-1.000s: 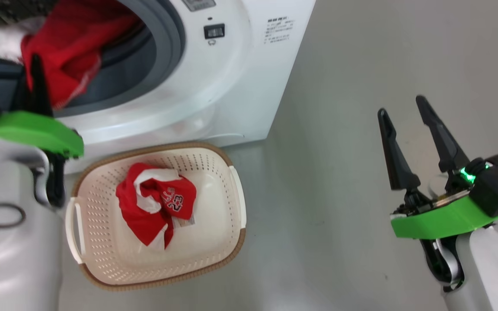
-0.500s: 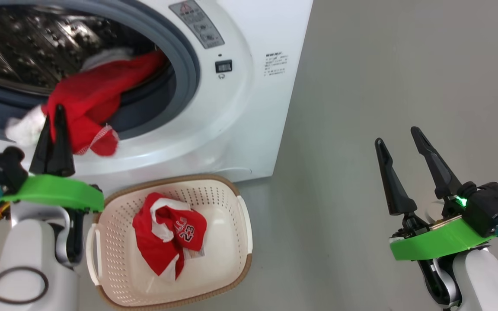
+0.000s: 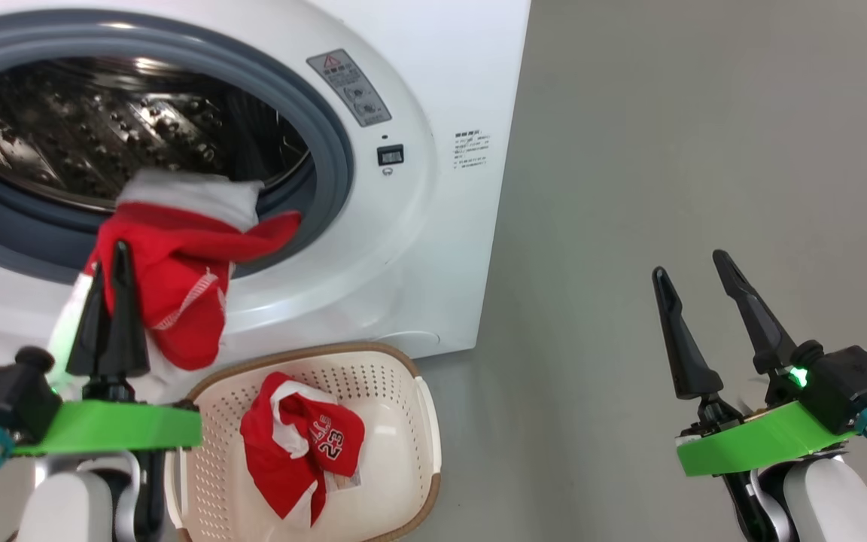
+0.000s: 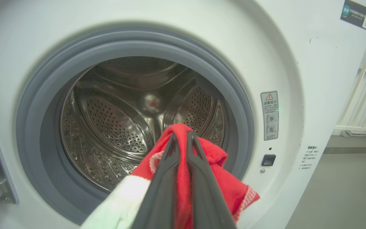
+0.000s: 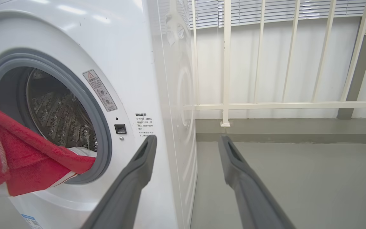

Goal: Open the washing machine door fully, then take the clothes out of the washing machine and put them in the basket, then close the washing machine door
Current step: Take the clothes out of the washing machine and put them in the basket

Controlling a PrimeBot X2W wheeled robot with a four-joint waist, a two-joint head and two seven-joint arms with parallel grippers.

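The left hand (image 3: 108, 256) is closed on a red and white garment (image 3: 185, 256) that hangs out of the washing machine (image 3: 433, 226) mouth, near the basket (image 3: 424, 421). Inside the basket lies a red jersey (image 3: 302, 452) marked 23. The writing on the warning sticker (image 3: 349, 87) is too small to read. The right hand (image 3: 689, 265) is open and empty over the floor (image 3: 629, 188).

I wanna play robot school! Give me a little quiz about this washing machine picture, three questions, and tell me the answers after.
1. True or false: the right gripper is open and holds nothing.
2. Which number is on the red jersey in the basket? A) 7 B) 23 C) 32
3. Fill in: the left gripper is shut on a garment at the mouth of the washing machine, white and ____.
Key: 1 true; 2 B; 3 red.
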